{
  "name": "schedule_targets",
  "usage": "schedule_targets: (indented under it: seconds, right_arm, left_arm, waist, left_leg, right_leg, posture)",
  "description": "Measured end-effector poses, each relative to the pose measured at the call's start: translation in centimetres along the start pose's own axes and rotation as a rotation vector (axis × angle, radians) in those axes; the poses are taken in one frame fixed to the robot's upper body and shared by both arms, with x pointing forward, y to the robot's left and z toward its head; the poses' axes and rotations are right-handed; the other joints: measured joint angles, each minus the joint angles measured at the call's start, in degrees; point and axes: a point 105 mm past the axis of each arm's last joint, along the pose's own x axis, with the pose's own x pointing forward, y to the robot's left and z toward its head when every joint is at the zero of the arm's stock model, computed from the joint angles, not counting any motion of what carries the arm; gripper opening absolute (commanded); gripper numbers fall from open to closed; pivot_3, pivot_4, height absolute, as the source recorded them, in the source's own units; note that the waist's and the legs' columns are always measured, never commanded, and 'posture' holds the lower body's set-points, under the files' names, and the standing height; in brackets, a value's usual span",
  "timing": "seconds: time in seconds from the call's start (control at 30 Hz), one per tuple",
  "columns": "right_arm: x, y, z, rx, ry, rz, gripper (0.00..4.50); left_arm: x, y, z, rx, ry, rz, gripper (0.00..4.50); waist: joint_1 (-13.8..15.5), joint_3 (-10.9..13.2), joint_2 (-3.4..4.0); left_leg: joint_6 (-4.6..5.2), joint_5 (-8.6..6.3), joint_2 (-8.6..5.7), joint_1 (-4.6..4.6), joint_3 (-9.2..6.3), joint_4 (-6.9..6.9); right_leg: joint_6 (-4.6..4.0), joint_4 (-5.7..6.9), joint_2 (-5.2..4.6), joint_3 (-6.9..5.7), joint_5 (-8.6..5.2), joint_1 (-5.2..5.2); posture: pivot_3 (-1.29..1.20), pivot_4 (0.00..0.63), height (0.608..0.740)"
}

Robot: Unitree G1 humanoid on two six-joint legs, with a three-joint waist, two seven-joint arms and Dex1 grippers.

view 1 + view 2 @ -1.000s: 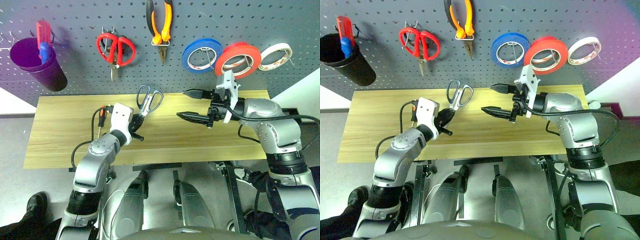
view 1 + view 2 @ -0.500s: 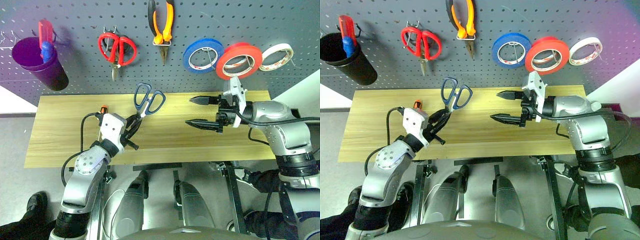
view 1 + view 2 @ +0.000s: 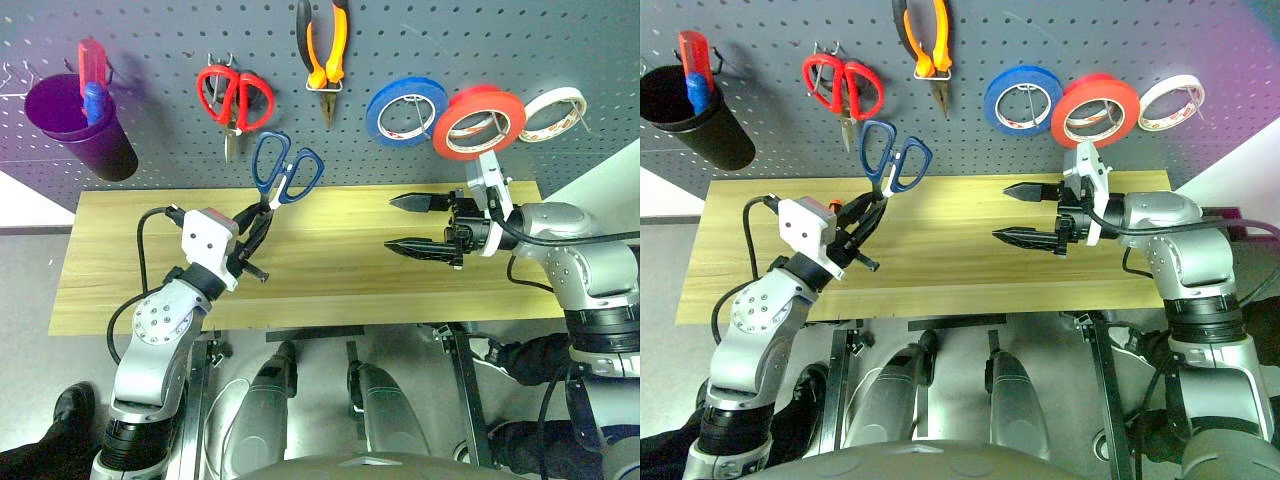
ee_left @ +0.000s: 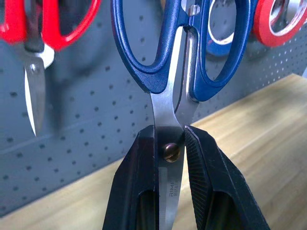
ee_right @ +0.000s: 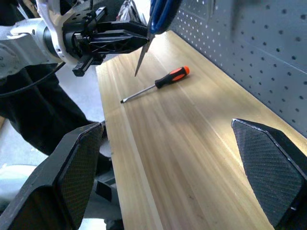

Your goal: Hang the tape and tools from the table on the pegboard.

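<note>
We see the left claw [image 3: 254,232] angled up off the bench [image 3: 330,290], clamped on the blue scissors [image 3: 285,170] at their pivot, handles near the pegboard [image 3: 160,60]. Right claw [image 3: 420,222] level, jaws wide, empty. Right wrist view adds the screwdriver [image 5: 156,85] lying on the bench.

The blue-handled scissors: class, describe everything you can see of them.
The blue-handled scissors have two dark blue plastic loops and shiny steel blades, closed together. They are raised off the table, handles up toward the pegboard, blade tips down. The left gripper is shut on the blades at the brass-coloured pivot screw. Nothing else touches them.
</note>
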Motion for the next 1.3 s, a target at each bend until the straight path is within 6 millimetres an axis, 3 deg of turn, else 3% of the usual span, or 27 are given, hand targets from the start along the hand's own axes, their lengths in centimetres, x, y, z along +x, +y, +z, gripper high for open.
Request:
schedule_targets:
  seconds: [0.17, 0.4, 0.53, 0.77, 0.97, 1.3]
  right_arm:
    - [-0.4, -0.3, 1.2, 0.0, -0.046, -0.01, 4.5]
    - [-0.7, -0.9, 0.8, 0.03, -0.054, -0.032, 4.5]
    - [-1.3, -1.6, 2.0, 0.037, -0.103, -0.049, 4.5]
    - [-1.3, -1.2, 2.7, 0.05, -0.152, -0.009, 4.5]
    - [-1.6, 0.6, 3.4, 0.078, -0.194, 0.084, 4.5]
    - [-2.4, 1.0, 3.9, 0.098, -0.219, 0.105, 4.5]
  left_arm:
    - [0.2, 0.8, 1.3, 0.007, -0.044, 0.035, 0.48]
    - [-0.3, 1.2, 3.2, 0.044, -0.099, 0.065, 0.48]
    - [-0.5, 1.3, 3.7, 0.051, -0.108, 0.084, 0.48]
    - [-0.8, 1.8, 3.8, 0.026, -0.107, 0.12, 0.48]
    - [-0.9, 2.8, 3.9, 0.047, -0.108, 0.146, 0.48]
    - [-0.7, 3.8, 3.7, 0.066, -0.117, 0.166, 0.48]
  waist:
    - [0.0, 0.0, 0.0]
    - [0.1, 0.0, 0.0]
    - [0.1, 0.0, 0.01]
    - [0.1, -0.1, 0.03]
    - [0.2, -0.1, 0.08]
    - [0.1, -0.3, 0.09]
  left_leg:
    - [-0.02, 0.01, 0.0, 0.01, 0.0, 0.03]
    - [-0.24, 0.14, -0.01, 0.0, 0.01, 0.1]
    - [-0.25, 0.15, -0.01, 0.0, 0.01, 0.16]
    - [-0.26, 0.15, -0.01, -0.05, 0.01, 0.33]
    - [-0.25, 0.15, -0.01, -0.15, -0.02, 0.62]
    - [-0.25, 0.15, -0.01, -0.19, -0.03, 0.76]
  right_leg:
    - [0.0, 0.04, 0.0, -0.03, 0.0, 0.01]
    - [0.01, 0.07, 0.01, -0.07, 0.0, 0.02]
    - [0.01, 0.13, 0.02, -0.07, 0.0, 0.02]
    - [0.01, 0.22, 0.02, -0.1, 0.0, 0.01]
    - [0.05, 0.33, 0.04, -0.14, 0.03, 0.01]
    - [0.13, 0.42, 0.06, -0.15, 0.07, -0.02]
  posture:
    - [0.0, 0.36, 0.74]
    - [0.01, 0.343, 0.74]
    - [0.01, 0.332, 0.74]
    - [0.01, 0.308, 0.74]
    - [0.01, 0.288, 0.74]
    - [-0.01, 0.276, 0.74]
